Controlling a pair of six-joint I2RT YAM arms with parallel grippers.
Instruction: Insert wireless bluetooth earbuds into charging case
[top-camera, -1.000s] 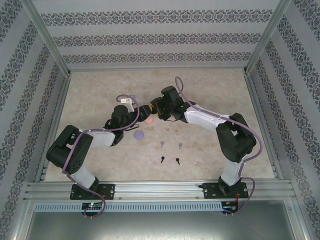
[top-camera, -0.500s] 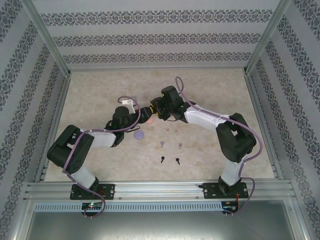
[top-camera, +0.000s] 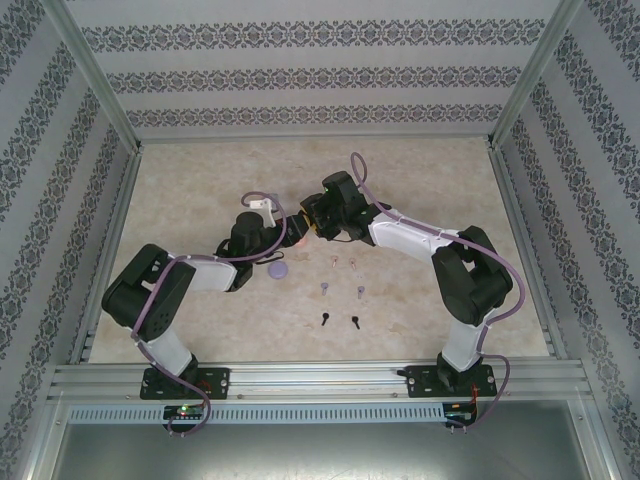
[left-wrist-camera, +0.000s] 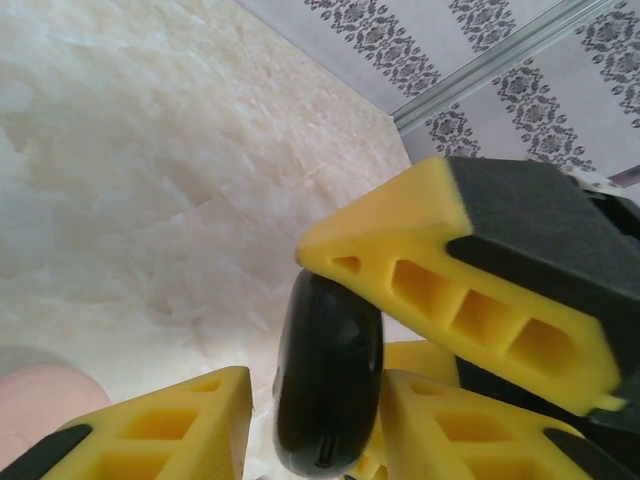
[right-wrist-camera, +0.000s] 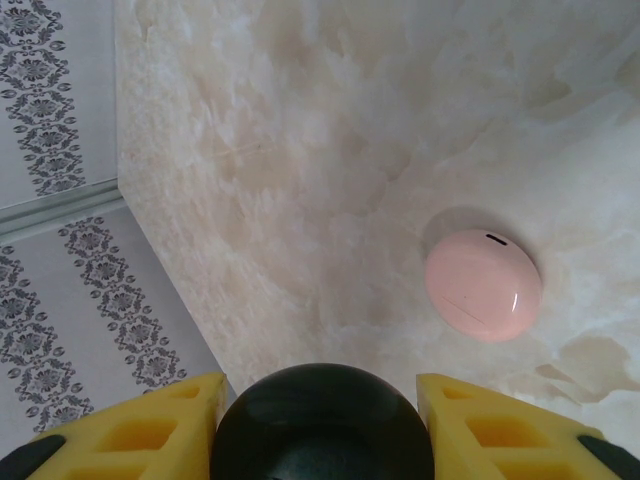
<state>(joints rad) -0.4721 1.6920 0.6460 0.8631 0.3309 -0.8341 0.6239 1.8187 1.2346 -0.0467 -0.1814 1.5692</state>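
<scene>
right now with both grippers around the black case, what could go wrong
1. The black case is glossy and round, pinched in the right gripper. The left gripper straddles it edge-on, so an uneven squeeze could squirt it out.
2. The right gripper's fingers crowd the left's, so they may collide.
3. If dropped, it could hit the pink case on the table.

Bright, even light falls from overhead, leaving only faint, soft-edged shadows on the table (top-camera: 420, 180). Between the fingers of the right pincer (right-wrist-camera: 320, 395), the black case (right-wrist-camera: 322, 440) is too close to the lens, blurred and dully shiny. Beyond that pincer the pink case (right-wrist-camera: 484, 285) is sharp, with a small white glint and a pale shadow along its far edge. At the left pincer (left-wrist-camera: 315, 400), everything looks soft.
</scene>
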